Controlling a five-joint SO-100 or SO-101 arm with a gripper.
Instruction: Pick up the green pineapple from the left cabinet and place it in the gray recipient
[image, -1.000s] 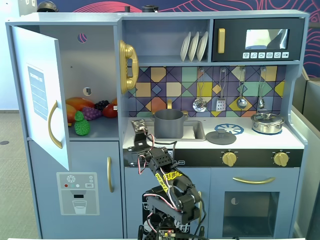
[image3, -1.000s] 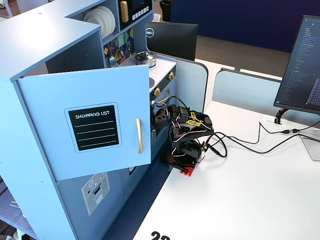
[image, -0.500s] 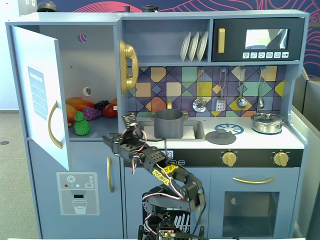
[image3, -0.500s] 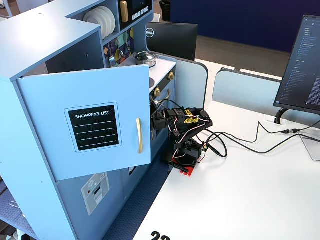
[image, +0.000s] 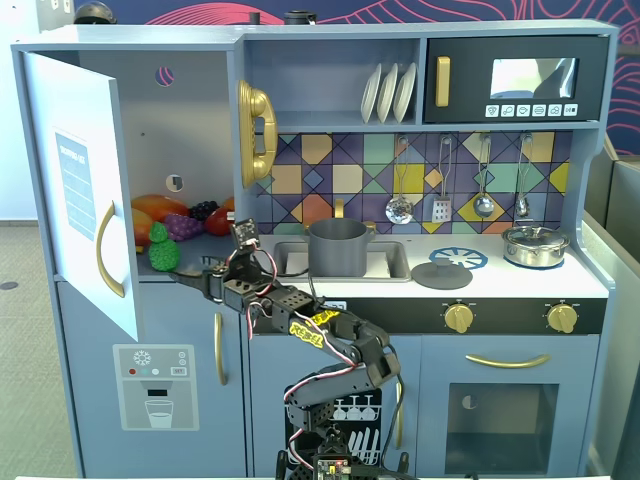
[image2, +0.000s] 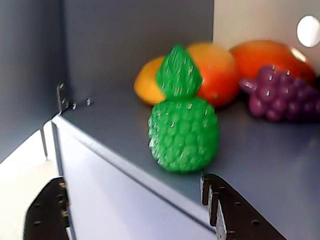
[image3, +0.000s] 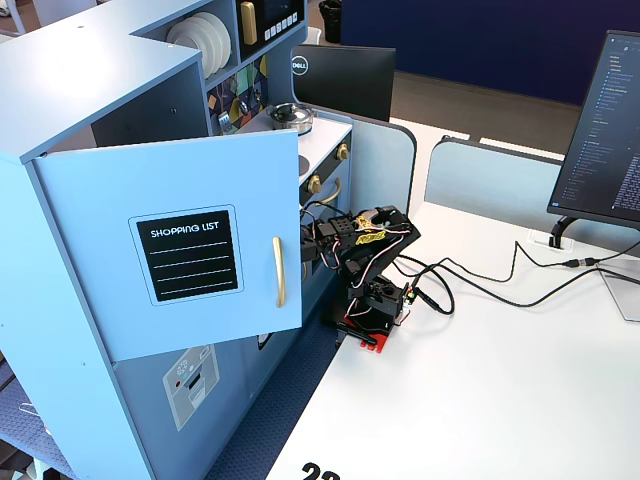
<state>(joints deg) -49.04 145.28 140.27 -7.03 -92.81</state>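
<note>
The green pineapple (image: 162, 249) stands upright near the front edge of the shelf in the left cabinet (image: 190, 110), whose pale door (image: 80, 190) is swung open. In the wrist view the pineapple (image2: 182, 131) is just ahead of my gripper (image2: 132, 202) and a little to its right. My gripper (image: 193, 277) is open and empty, at the shelf's front edge and slightly below the fruit. The gray recipient (image: 337, 247) stands in the sink to the right. In the other fixed view the open door (image3: 180, 250) hides the pineapple and my gripper.
Orange-red fruits (image2: 220, 70) and a purple grape bunch (image2: 280, 97) lie behind the pineapple. A flat gray lid (image: 442, 273) and a shiny silver pot (image: 535, 246) sit on the counter. The shelf's front edge (image2: 125, 167) runs between my fingers.
</note>
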